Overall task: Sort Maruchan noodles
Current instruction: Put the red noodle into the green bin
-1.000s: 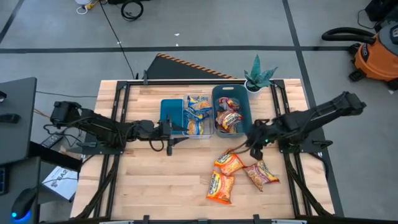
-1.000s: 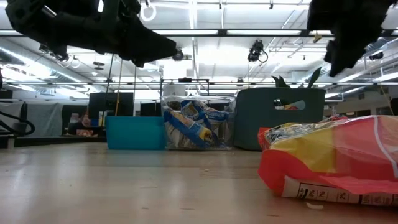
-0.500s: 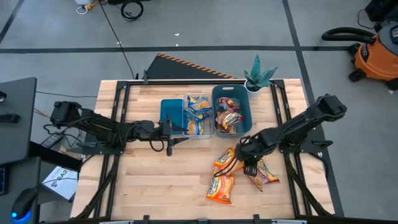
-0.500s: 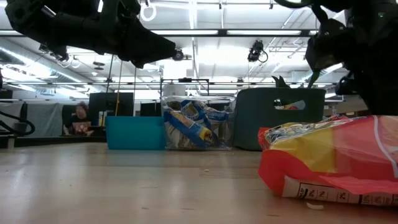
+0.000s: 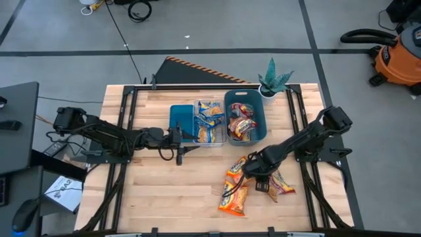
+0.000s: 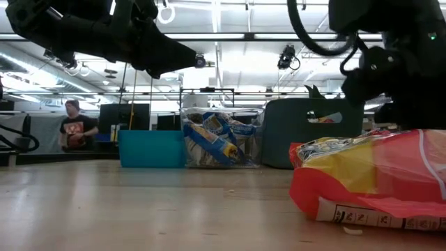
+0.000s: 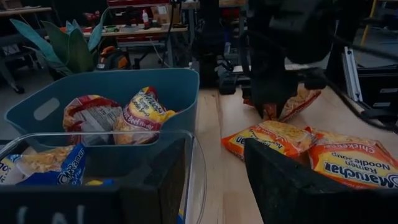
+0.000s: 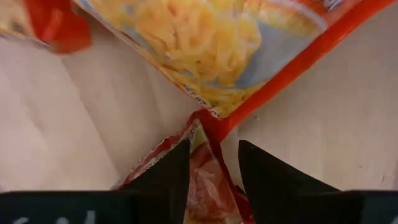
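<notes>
- Three bins (image 5: 212, 122) stand side by side at the table's (image 5: 164, 191) far middle; at least the middle and right ones hold packets.
- Loose noodle packets (image 5: 235, 197) lie in front of the right bin.
- A potted plant (image 5: 273, 80) stands behind that bin.
- The right gripper (image 5: 256, 183) is over the loose packets, apparently touching one.

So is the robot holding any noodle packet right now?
No. The right gripper is open, its fingers either side of a red packet's corner on the table; the left gripper holds nothing by the bins.
</notes>
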Robot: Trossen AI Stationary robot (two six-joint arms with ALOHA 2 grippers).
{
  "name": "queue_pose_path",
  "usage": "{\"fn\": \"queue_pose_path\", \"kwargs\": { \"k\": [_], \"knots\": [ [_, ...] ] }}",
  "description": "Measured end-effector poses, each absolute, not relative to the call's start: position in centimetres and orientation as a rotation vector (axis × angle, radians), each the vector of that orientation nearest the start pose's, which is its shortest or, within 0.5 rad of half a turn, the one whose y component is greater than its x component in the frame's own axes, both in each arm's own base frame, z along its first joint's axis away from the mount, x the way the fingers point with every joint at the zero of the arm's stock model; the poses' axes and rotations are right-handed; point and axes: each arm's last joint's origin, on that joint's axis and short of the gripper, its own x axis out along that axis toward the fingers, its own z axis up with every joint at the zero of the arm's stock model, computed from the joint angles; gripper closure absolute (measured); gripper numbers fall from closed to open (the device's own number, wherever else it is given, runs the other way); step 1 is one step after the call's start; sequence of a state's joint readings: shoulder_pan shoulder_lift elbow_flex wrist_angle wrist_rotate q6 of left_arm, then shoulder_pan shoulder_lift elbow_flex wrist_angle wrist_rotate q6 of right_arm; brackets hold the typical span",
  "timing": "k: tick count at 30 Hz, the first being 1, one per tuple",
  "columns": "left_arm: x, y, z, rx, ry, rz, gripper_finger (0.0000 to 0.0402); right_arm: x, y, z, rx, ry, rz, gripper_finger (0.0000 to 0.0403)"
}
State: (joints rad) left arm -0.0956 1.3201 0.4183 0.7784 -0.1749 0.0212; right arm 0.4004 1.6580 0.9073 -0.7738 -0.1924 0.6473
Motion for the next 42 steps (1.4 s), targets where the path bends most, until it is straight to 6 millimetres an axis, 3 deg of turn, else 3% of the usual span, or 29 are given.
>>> {"fn": "queue_pose_path", "kwargs": {
  "k": [6, 14, 19, 24, 31, 42],
  "knots": [
    [24.8, -1.9, 19.2, 0.028, 0.130, 0.078, 0.0233, 24.6, 11.0, 13.7, 0.313, 1.651, -0.043, 0.0291],
    [24.8, -1.9, 19.1, 0.029, 0.137, 0.078, 0.0233, 24.5, 10.8, 14.0, 0.266, 1.628, -0.042, 0.0387],
    [24.8, -1.9, 19.1, 0.025, 0.139, 0.078, 0.0233, 24.4, 10.6, 14.5, 0.241, 1.660, -0.050, 0.0390],
    [24.8, -1.9, 19.1, 0.025, 0.139, 0.078, 0.0233, 25.1, 10.4, 17.0, 0.173, 1.693, -0.124, 0.0397],
    [24.8, -1.9, 19.1, 0.007, 0.135, 0.080, 0.0233, 26.4, 10.2, 22.4, -0.037, 1.645, -0.247, 0.0396],
    [24.8, -1.9, 19.1, -0.022, 0.134, 0.082, 0.0233, 27.6, 9.4, 30.4, -0.147, 1.513, -0.336, 0.0397]
  ]
}}
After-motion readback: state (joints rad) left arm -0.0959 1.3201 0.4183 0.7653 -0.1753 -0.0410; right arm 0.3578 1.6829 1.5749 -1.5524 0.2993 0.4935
